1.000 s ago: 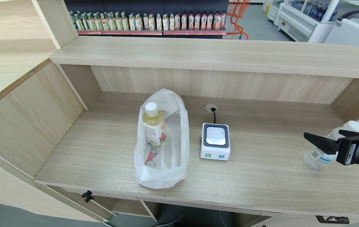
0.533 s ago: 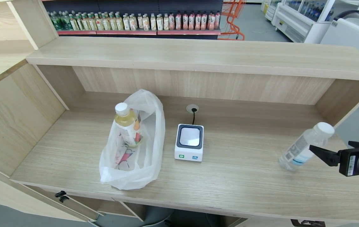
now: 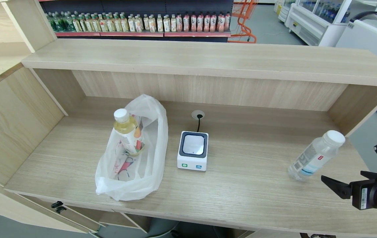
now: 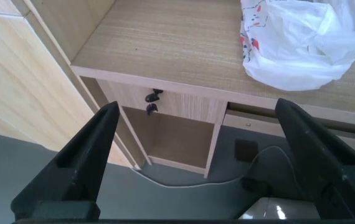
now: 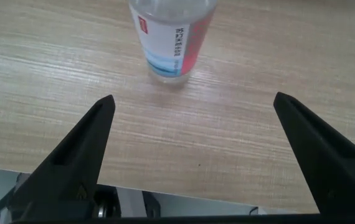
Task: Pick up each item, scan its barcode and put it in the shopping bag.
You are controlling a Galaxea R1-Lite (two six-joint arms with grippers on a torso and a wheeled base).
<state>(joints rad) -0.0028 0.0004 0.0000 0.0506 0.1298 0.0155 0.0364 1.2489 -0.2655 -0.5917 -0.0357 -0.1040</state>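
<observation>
A clear water bottle [image 3: 315, 155] with a white cap stands on the wooden counter [image 3: 248, 185] at the right; in the right wrist view the water bottle [image 5: 171, 37] shows its red and blue label. My right gripper [image 3: 344, 180] hangs open just short of it, near the front edge, with nothing between its fingers [image 5: 194, 102]. A white shopping bag [image 3: 135, 172] lies open at the left, holding a yellow tea bottle [image 3: 127, 134] upright. The white barcode scanner [image 3: 192, 154] sits between bag and water bottle. My left gripper [image 4: 197, 109] is open and empty, just out past the counter's front edge near the bag [image 4: 302, 43].
A raised wooden ledge [image 3: 208, 59] runs along the back, with side walls at the left and right. The scanner's cable goes into a hole [image 3: 197, 115] behind it. A drawer handle [image 4: 152, 99] sits under the counter's front left.
The head camera has turned right, shifting the picture left. My right gripper has drawn back from the water bottle toward the counter's front edge. The bottle, bag and scanner have not moved.
</observation>
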